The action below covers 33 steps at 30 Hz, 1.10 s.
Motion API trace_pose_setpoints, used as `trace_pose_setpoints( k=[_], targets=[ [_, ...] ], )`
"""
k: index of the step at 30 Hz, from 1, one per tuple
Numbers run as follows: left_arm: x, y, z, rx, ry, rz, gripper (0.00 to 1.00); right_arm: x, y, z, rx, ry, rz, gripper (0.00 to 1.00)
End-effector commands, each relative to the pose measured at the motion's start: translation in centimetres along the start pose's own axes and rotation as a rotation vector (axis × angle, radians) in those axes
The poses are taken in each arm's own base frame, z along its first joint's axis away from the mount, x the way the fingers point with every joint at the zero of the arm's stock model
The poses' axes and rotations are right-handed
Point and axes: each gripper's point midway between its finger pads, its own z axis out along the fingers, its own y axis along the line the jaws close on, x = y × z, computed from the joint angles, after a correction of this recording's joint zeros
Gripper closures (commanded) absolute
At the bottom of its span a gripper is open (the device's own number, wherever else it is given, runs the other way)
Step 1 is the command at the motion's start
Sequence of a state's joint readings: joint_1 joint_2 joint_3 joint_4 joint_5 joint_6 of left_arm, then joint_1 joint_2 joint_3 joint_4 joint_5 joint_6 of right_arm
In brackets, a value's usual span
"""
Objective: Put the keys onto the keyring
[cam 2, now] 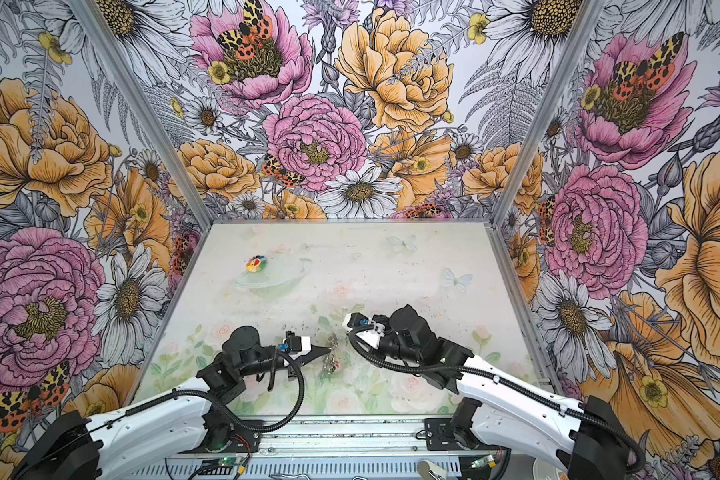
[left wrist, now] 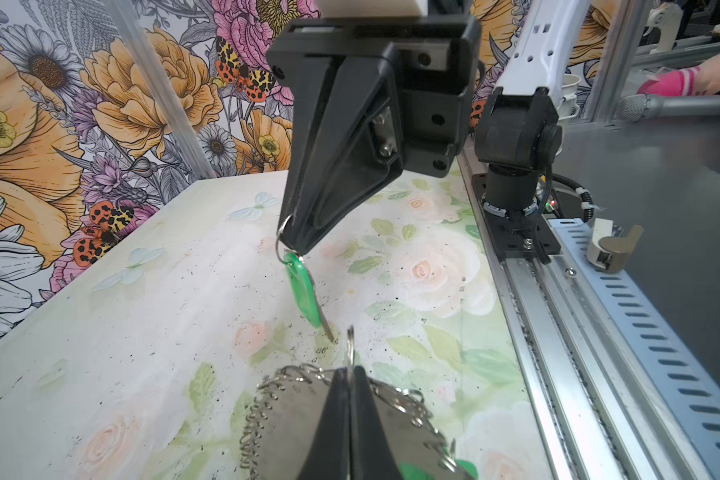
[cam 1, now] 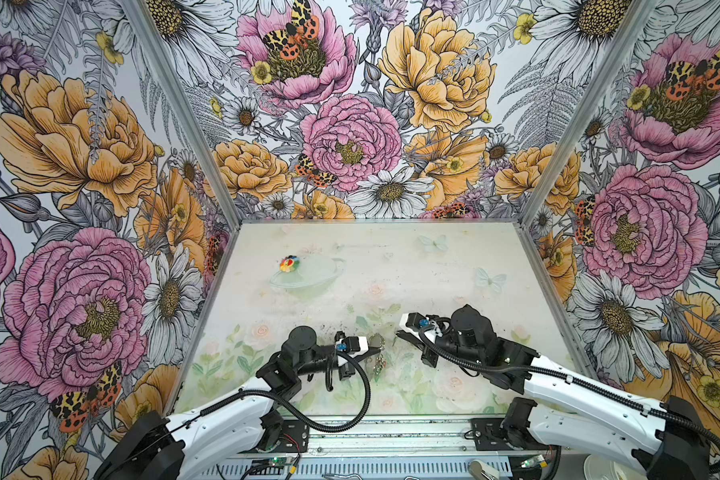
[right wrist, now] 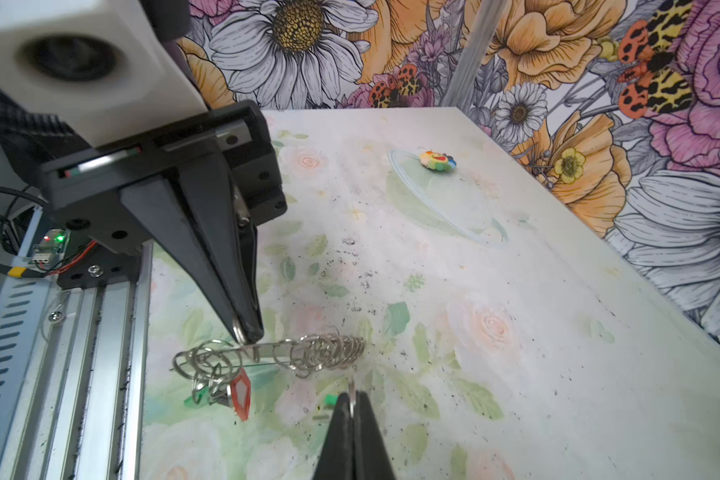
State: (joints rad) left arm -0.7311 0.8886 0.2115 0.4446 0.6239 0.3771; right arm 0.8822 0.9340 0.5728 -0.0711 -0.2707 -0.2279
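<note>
Your left gripper (left wrist: 348,371) is pinched tight on the rim of the keyring (left wrist: 285,419), the grey band fringed with wire loops, and holds it raised over the table (left wrist: 142,332). Your right gripper (left wrist: 295,245) is clamped just as tight on a small split ring (left wrist: 281,239), and a green-headed key (left wrist: 302,286) hangs from that ring.

In a top view the keyring (cam 1: 378,342) sits at the lower centre of the frame. The left gripper (cam 1: 376,352) reaches in from the left, and the right gripper (cam 1: 398,332) is just to the keyring's upper right. The two tips are near each other but apart.

The key's long axis runs down from your right jaws. Its blade tip points toward the band and the left tips, close to them but with a clear gap.

From the right wrist camera you see the band almost edge-on, lying crosswise to your right gripper (right wrist: 352,395). The bunched wire loops (right wrist: 329,353) are straight ahead of its tips. So the right arm looks like the one to travel, bringing the split ring to one loop, which is a small target.

Beneath the band, by the left gripper's end, dangle a red tag (right wrist: 240,395) and what is likely the other green key (right wrist: 195,400).
</note>
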Motion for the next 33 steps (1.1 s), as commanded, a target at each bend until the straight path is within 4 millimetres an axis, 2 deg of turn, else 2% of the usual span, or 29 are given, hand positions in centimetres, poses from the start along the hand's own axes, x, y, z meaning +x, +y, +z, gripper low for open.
trace_pose_setpoints(
  k=[1, 18, 33],
  targets=[
    [-1.6, -0.6, 0.3, 0.057, -0.043, 0.047, 1.0, -1.3, 1.6, -0.4, -0.086, -0.082, -0.098, 1.0],
    [-0.3, -2.3, 0.9, 0.125, -0.005, 0.138, 1.0, 0.6, 5.3, 0.0, -0.248, -0.07, -0.179, 1.0],
    [0.1, -2.4, 0.9, 0.112, 0.008, 0.173, 1.0, 1.6, 6.5, 0.2, -0.272, -0.066, -0.221, 1.0]
  ],
)
